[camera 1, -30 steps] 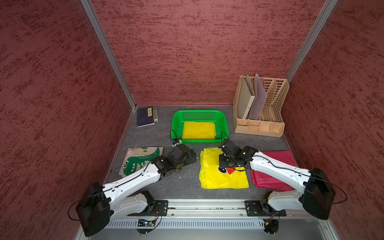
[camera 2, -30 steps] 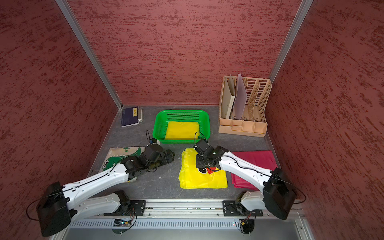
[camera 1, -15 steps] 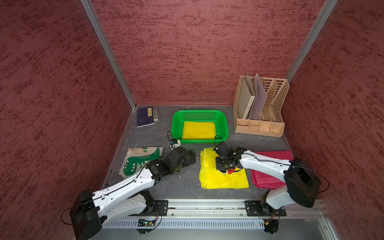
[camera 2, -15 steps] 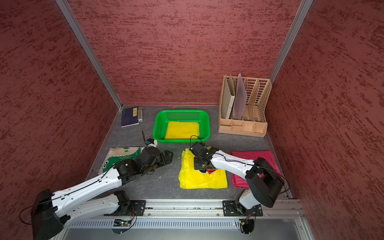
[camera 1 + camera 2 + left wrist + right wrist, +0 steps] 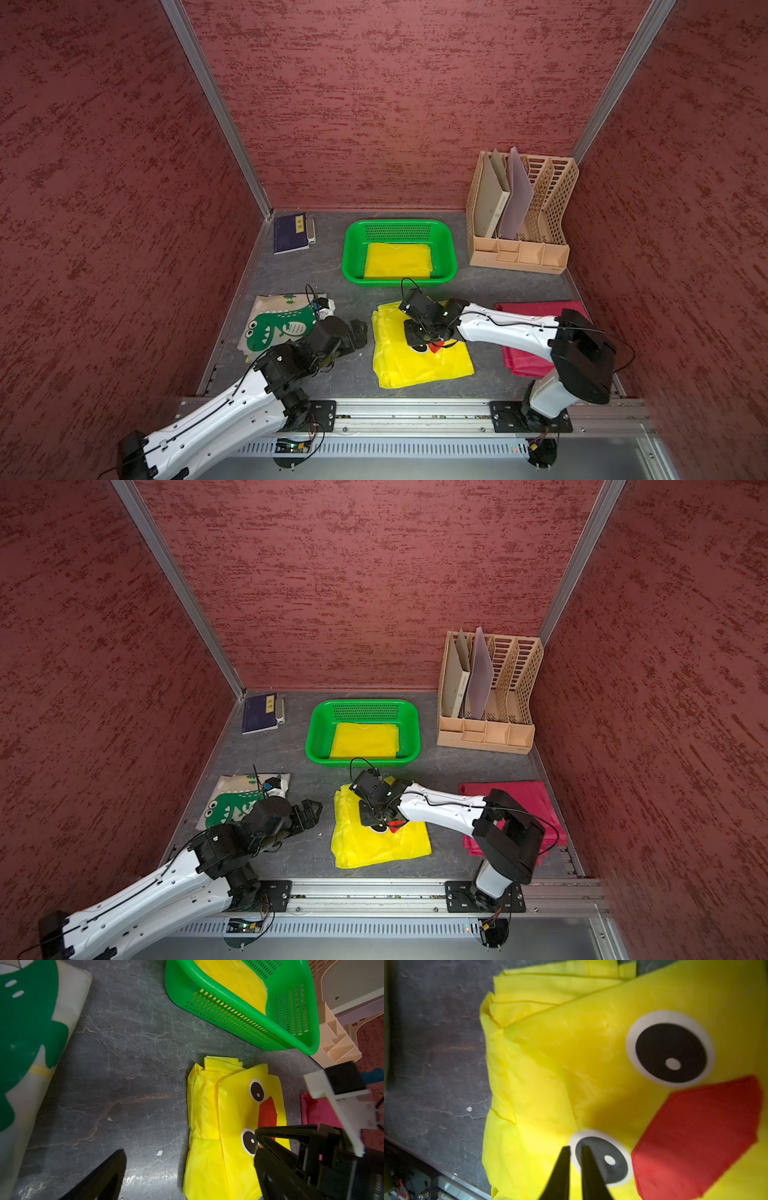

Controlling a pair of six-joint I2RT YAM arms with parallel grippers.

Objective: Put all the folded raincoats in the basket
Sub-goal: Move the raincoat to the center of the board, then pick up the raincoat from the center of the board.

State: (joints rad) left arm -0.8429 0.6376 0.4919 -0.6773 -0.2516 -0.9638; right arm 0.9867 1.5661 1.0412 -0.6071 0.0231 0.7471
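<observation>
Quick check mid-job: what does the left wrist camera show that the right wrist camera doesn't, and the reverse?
Left wrist only: the green basket with a folded yellow piece inside, the dinosaur-print fabric, the red fabric and the beige organizer. Right wrist only: a close look at the right gripper, its tips slightly parted over one printed eye, and the metal rail. Both: the yellow duck raincoat lying on the dark table.

We see a white left arm [image 5: 216,419] and a white right arm [image 5: 507,332] with black joints. Thin black cables [image 5: 515,323] run along them. The left gripper [image 5: 360,332] and right gripper [image 5: 417,340] are black.
</observation>
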